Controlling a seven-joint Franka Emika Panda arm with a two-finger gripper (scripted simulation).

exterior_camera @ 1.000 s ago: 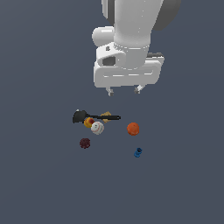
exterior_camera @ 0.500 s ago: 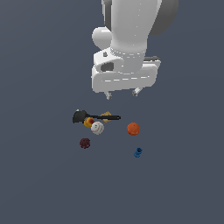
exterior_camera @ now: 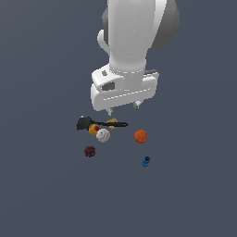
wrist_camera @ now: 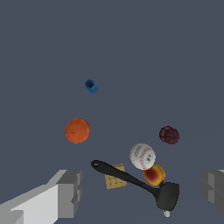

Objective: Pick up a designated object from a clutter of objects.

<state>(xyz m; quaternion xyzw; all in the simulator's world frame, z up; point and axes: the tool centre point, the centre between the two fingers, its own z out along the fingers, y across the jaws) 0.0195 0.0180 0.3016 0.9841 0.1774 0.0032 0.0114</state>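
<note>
While the exterior view shows only two short fingertips under the white gripper [exterior_camera: 123,109], the wrist view shows the gray fingers [wrist_camera: 70,192] spread wide, w/ nothing between them — jaws are seen open and empty. Seam lines on the white ball [wrist_camera: 142,156] are resolved in both views, a grid pattern on the tan piece [wrist_camera: 115,176] in the wrist view only; in the exterior view the tan piece [exterior_camera: 111,123] is partly covered by the black utensil [exterior_camera: 95,123]. Arm body is seen in the exterior view alone.

The maroon lump [exterior_camera: 90,151] is seen lying alone on the dark floor, near the white ball [exterior_camera: 102,135] but apart from it, toward the exterior view's left and lower than the rest of the clutter except the blue piece. It is not between the jaws — the gripper is held above the utensil handle, well apart from the lump [wrist_camera: 169,134]. The orange ball [exterior_camera: 141,136] and blue piece [exterior_camera: 146,161] are set off to the exterior view's right. The yellow-red piece [wrist_camera: 154,174] is seen touching the utensil [wrist_camera: 144,186].
</note>
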